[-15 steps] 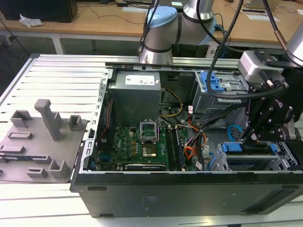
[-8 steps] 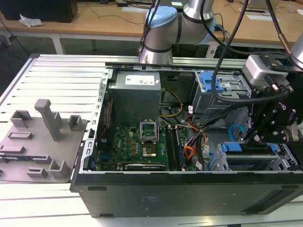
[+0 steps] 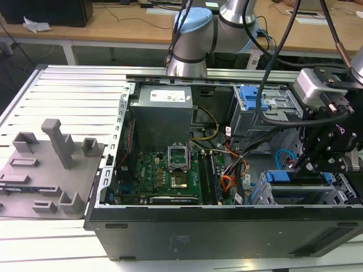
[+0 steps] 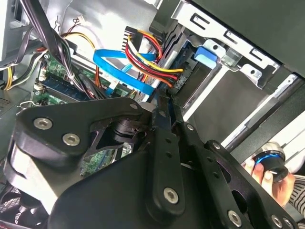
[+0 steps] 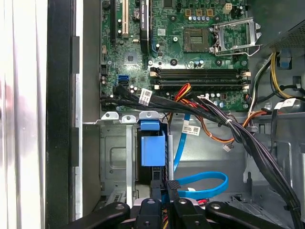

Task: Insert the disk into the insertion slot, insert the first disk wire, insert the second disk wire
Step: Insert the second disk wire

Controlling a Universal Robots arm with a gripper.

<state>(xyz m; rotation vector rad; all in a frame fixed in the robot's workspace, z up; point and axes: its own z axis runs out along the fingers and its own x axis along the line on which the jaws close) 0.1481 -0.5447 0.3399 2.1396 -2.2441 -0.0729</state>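
Exterior view, arm (image 3: 195,34) bent over insertion slot (image 3: 300,195), gripper (image 3: 306,163) low.

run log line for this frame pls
stage: disk wiring | gripper: shut on a plug, at rear of disk | disk: seated in insertion slot | second disk wire: looped beside gripper

The exterior view looks down from above the open computer case (image 3: 227,226), while both wrist views sit close inside, sharing the light-blue cable (image 4: 114,67) (image 5: 200,183).
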